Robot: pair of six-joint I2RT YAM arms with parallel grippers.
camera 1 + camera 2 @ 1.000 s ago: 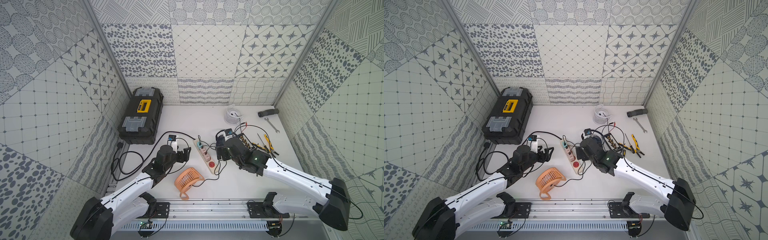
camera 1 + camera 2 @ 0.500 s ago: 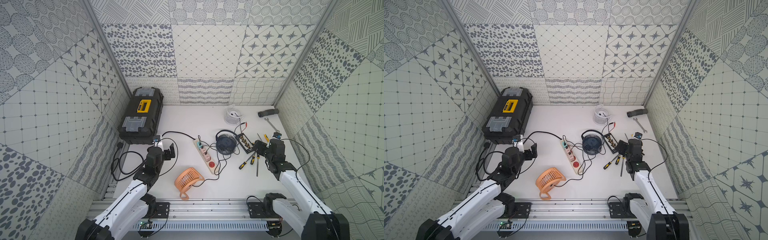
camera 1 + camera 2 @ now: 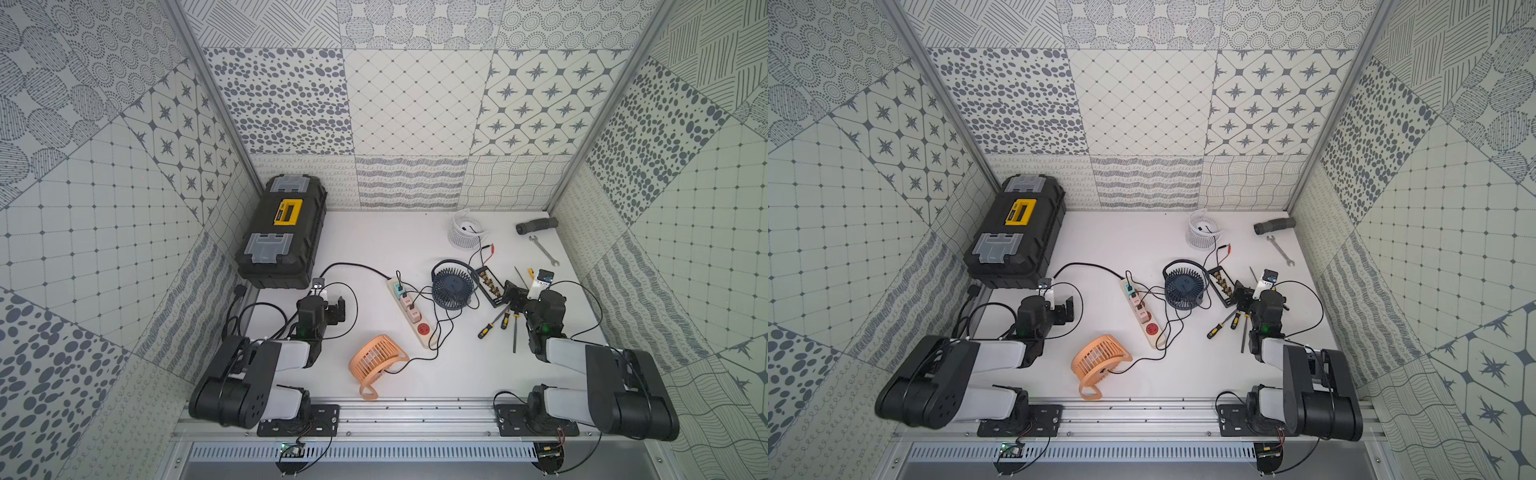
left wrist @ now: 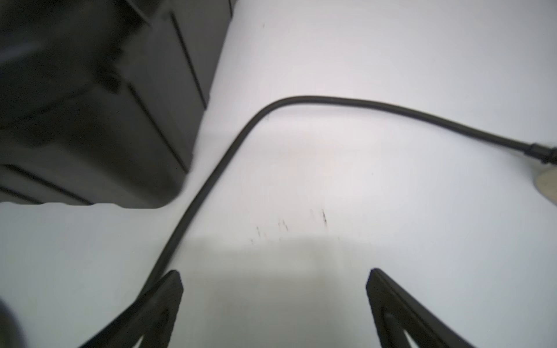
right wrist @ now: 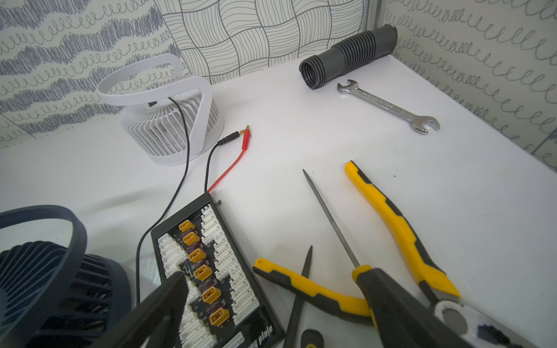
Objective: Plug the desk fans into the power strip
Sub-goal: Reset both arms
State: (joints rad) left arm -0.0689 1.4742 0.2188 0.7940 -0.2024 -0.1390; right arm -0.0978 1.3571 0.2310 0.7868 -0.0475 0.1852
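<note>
While both arms stay folded near their bases, the long cream-beige power strip (image 3: 411, 311) lies flat near the middle of the white worktop (image 3: 374, 241). Its long axis runs from 11 o'clock to 5 o'clock in both top views. Its black cord (image 3: 353, 266) leaves the 11 o'clock end and curves toward the one black plastic toolbox with grey latches and a yellow handle (image 3: 282, 232) at 10 o'clock. Near the 5 o'clock end one round red socket (image 3: 423, 329) shows bare; beyond it sit one teal plug and two pinkish ones.

The left tool (image 3: 330, 299) hangs at 9 o'clock of the strip, well apart from it, jaws spread wide and empty. The right tool (image 3: 524, 293) hangs at 3 o'clock, also wide open, with nothing in it.

Cream wall panels printed with grey patterns close three sides, and an aluminium rail (image 3: 415, 409) along the 6 o'clock edge carries both bases.

There are three desk fans:
- a round navy fan (image 3: 453, 286) just beside the strip at 3 o'clock
- a peach-orange fan (image 3: 376, 365) at 7 o'clock
- a white slatted fan (image 3: 465, 230) at 1 o'clock

Loose on the 3 o'clock side lie:
- one black connector board with six orange connectors (image 5: 211, 280)
- one pair of yellow-handled pliers (image 5: 391, 217)
- one steel spanner (image 5: 388, 107)
- one ribbed dark hose (image 5: 346, 57)
- four yellow-and-black-handled screwdrivers (image 3: 485, 330)
</note>
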